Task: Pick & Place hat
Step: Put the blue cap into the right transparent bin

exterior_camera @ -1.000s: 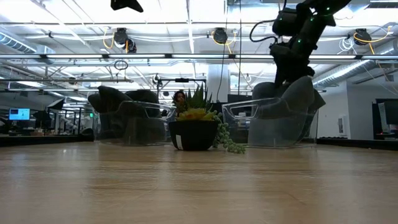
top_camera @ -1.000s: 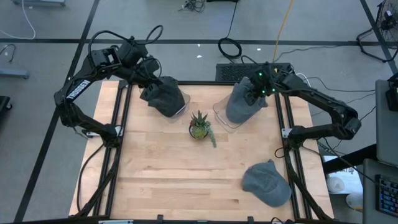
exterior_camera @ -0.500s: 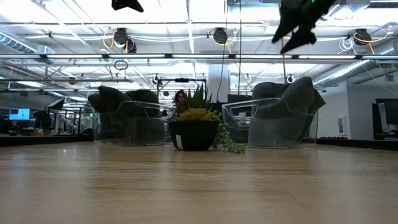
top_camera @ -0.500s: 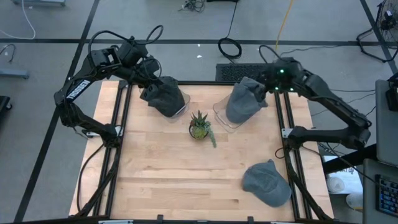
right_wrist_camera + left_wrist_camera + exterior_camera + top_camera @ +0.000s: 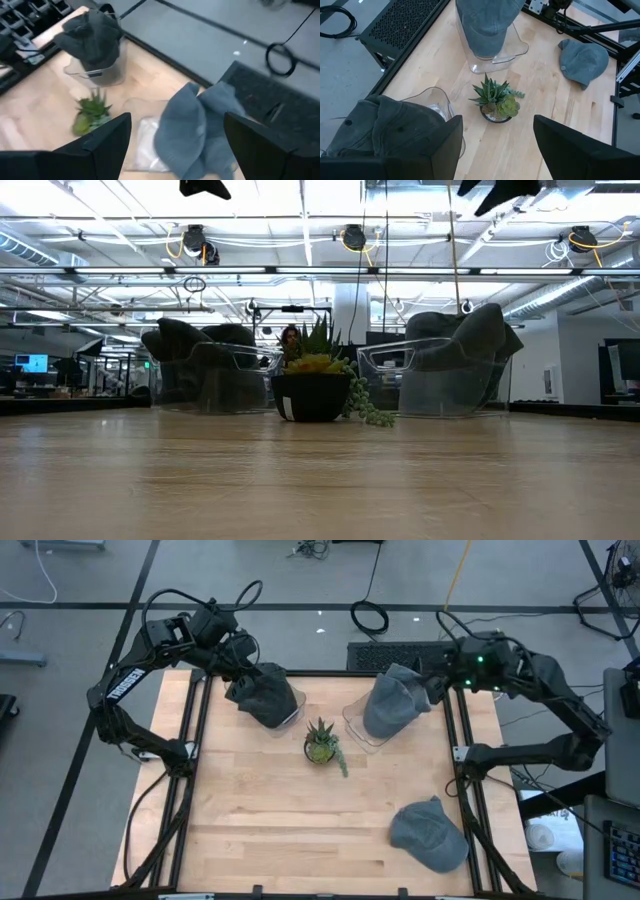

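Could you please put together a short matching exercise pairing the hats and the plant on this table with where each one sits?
Things:
1. dark grey hat
2. blue-grey hat
3. third grey cap
4. potted succulent

Places:
A. flat on the bare wood near the table's front right corner
B. on the clear stand at the back left, by the left gripper
C. between the two stands
D. on the clear stand at the back right, near the right gripper

Pairs: 1-B, 2-D, 3-A, 4-C
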